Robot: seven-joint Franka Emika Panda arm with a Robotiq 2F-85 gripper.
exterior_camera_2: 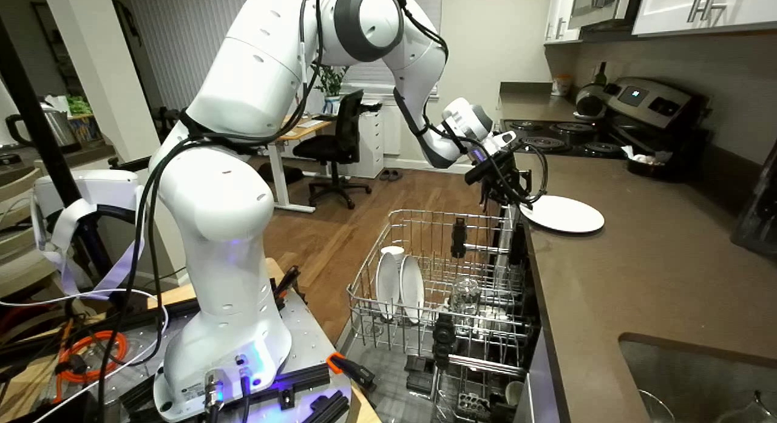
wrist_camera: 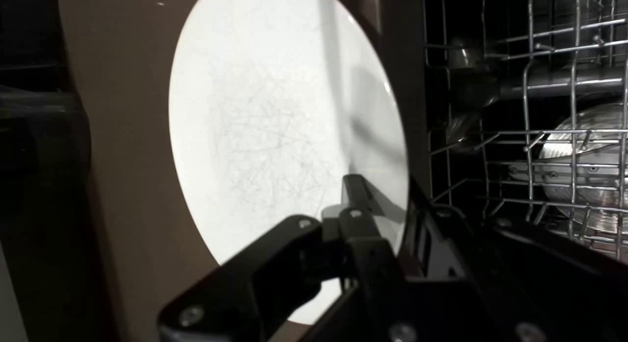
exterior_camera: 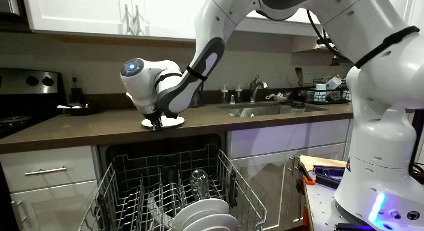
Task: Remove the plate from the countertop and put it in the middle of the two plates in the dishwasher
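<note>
White round ceramic plate (wrist_camera: 279,116) may fall
Jaws parted astride its rim, the black end effector (wrist_camera: 386,189), closing unevenly, could shove it off the flat brown tabletop (exterior_camera_2: 643,259)

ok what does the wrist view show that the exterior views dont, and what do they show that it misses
Only the wrist view shows the fine scratch-like lines on the face of the plate.

Only the exterior views show the two plates standing on edge in the dishwasher rack, the sink and the robot's base.

All share the plate itself, the gripper, and parts of the countertop and rack.
</note>
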